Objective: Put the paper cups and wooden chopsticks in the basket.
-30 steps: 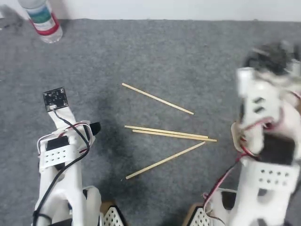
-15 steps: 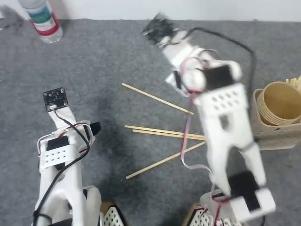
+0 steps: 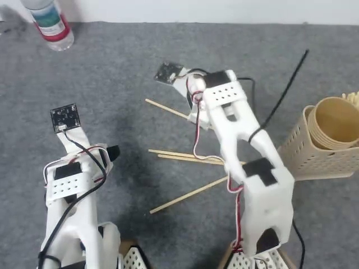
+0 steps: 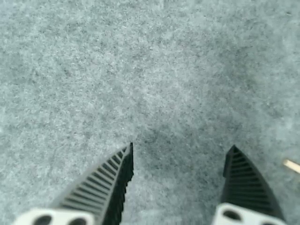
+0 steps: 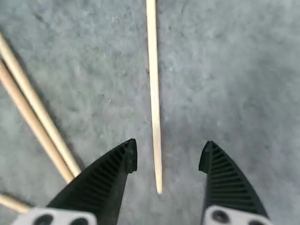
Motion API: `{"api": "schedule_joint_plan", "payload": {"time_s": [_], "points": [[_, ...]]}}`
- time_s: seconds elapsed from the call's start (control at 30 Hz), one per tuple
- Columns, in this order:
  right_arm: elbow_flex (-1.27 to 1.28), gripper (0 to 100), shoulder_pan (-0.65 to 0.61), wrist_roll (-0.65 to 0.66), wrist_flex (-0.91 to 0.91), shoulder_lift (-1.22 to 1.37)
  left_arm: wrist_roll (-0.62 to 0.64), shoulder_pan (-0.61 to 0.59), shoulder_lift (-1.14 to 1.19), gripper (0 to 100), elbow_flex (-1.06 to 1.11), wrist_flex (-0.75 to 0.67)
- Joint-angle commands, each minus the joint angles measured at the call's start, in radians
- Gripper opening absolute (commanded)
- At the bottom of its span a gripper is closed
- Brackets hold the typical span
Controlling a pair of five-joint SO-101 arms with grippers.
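**Wooden chopsticks, four, loose on the grey felt surface.**
- The uppermost chopstick lies at 12 o'clock of the spread, part of its length covered from above by the right arm.
- The paired chopsticks touch side by side at centre.
- The lowest chopstick lies at 6 o'clock.

**Paper cups.** A nested stack, upright in the basket at 3 o'clock.

**Right end effector.** Jaws wide, straddling the uppermost chopstick near its tapered tip, clear of it on both sides.

**Left end effector.** Jaws wide over bare felt at 8 o'clock, nothing between them.

**Handling, as judged.** The sticks look light, stiff, thin and smooth. Pinched near the tip, one would likely pivot or droop. A hold nearer mid-length, jaws square across the shaft and low to the felt, looks safer. The felt should give enough for the jaws to get under.

**Obscured.**
- The basket's far side is cut off.
- The pale stick ends at its rim may be chopsticks, but I cannot tell.
- A pale sliver at the edge of the left wrist view is probably a chopstick end; which one is unclear.
- The water bottle at 11 o'clock has its top cut off.
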Motion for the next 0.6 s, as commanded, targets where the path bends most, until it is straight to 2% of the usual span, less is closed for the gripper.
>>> {"api": "schedule_joint_plan", "payload": {"time_s": [0.0, 0.43, 0.5, 0.57], "points": [[-0.054, 22.0, 0.016, 0.011, -0.051, 0.031, 0.012, 0.018, -0.008, 30, -0.005, -0.012], [-0.055, 21.7, 0.041, 0.011, -0.147, 0.182, 0.012, 0.048, -0.008, 30, 0.001, -0.012], [-0.055, 17.1, 0.050, 0.012, -0.147, 0.183, 0.012, 0.048, -0.008, 30, 0.001, -0.012], [-0.055, 7.2, 0.053, 0.025, -0.143, 0.185, 0.012, 0.048, -0.008, 30, 0.001, -0.012]]}}
